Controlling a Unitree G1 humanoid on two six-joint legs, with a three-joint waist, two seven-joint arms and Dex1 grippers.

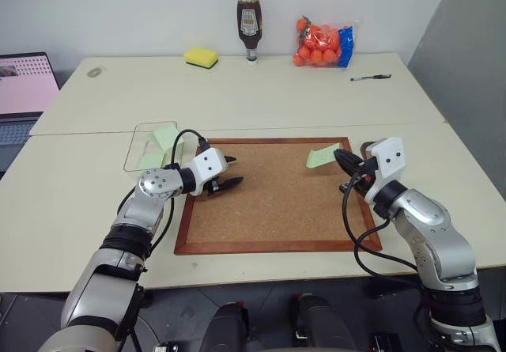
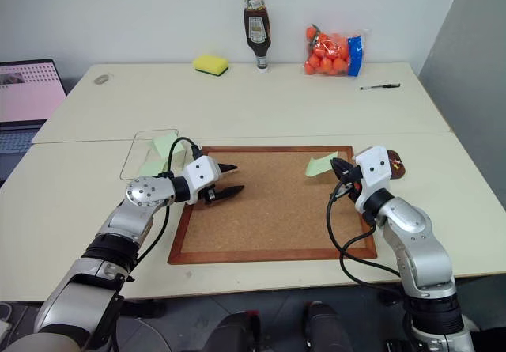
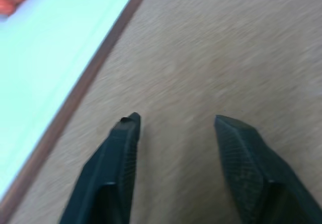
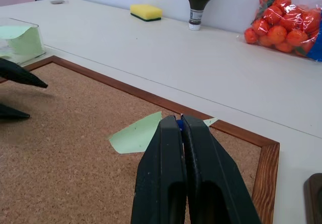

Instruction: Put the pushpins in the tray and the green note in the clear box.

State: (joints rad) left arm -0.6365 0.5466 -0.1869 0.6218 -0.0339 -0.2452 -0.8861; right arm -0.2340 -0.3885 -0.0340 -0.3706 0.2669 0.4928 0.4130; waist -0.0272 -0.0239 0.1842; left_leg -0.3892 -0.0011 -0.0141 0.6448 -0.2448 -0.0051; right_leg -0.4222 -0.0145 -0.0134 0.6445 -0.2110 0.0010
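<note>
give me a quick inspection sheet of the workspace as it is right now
surface: pale table with a wood-framed cork board lying on it
job's things: green note on the cork board's far right corner; clear box beside the board's far left corner, with green paper inside; dark tray half hidden behind the right gripper; pushpins too small to tell
clutter: sponge, sauce bottle, bag of oranges, pen
grippers: left gripper open over the board, empty; right gripper shut near the note
cables: black cable looping at the right wrist
surroundings: laptop at left
</note>
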